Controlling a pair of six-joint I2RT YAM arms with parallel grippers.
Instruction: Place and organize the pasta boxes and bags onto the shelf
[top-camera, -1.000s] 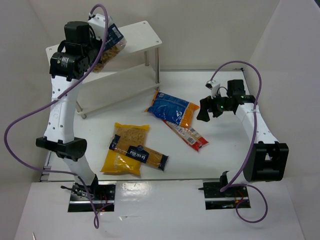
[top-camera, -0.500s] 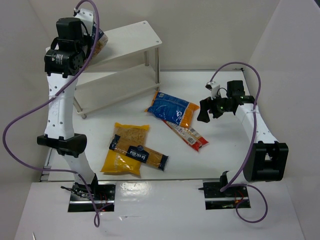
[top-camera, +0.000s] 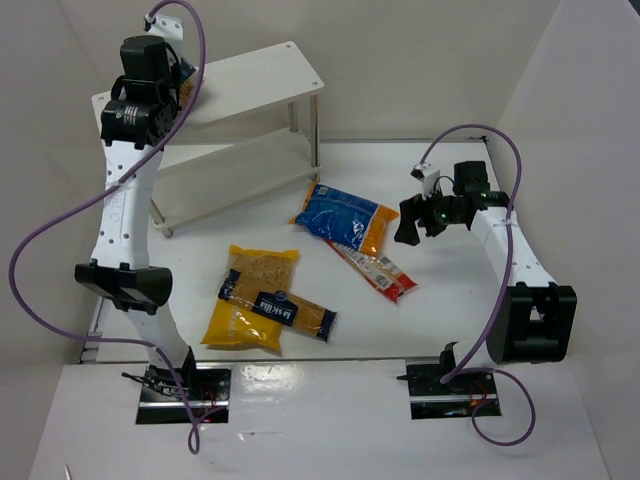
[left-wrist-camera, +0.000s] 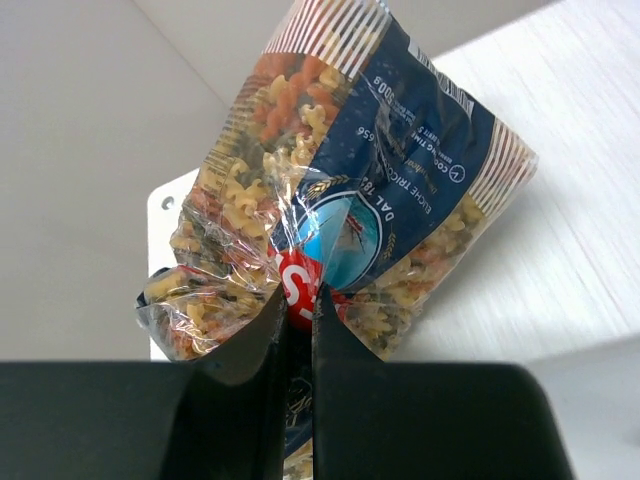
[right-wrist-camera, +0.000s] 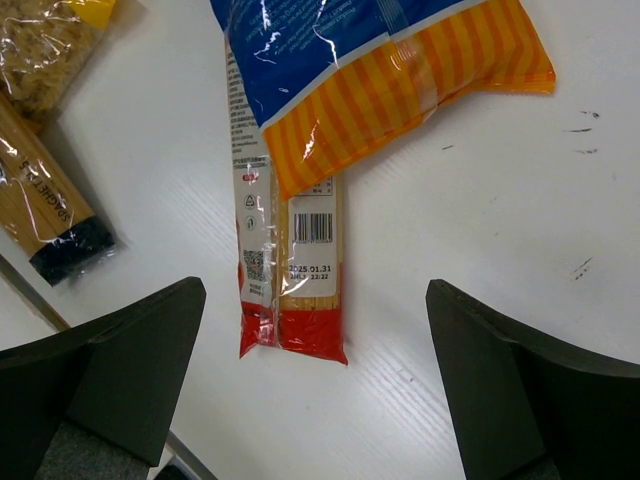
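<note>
My left gripper (left-wrist-camera: 297, 300) is shut on a clear bag of tricolour pasta with a navy label (left-wrist-camera: 350, 190). It holds the bag over the left end of the white shelf's top board (left-wrist-camera: 560, 250). From above, this gripper (top-camera: 176, 82) is mostly hidden by its wrist, over the shelf (top-camera: 262, 74). My right gripper (right-wrist-camera: 315, 370) is open and empty above the table, over the lower end of the narrow red packet (right-wrist-camera: 290, 260). It is just right of the blue bag with the orange end (top-camera: 345, 222). The yellow-orange bag (top-camera: 250, 297) lies front-centre with a navy-labelled spaghetti packet (top-camera: 283, 309) across it.
The shelf's lower board (top-camera: 230, 175) stands behind the packets on thin metal legs (top-camera: 313, 150). White walls close in the table at the back and on both sides. The red packet (top-camera: 375, 268) lies partly under the blue bag.
My left arm has swung the tricolour pasta bag left and back, from the shelf's front edge to over the left end of the top board. The right arm has not moved.
</note>
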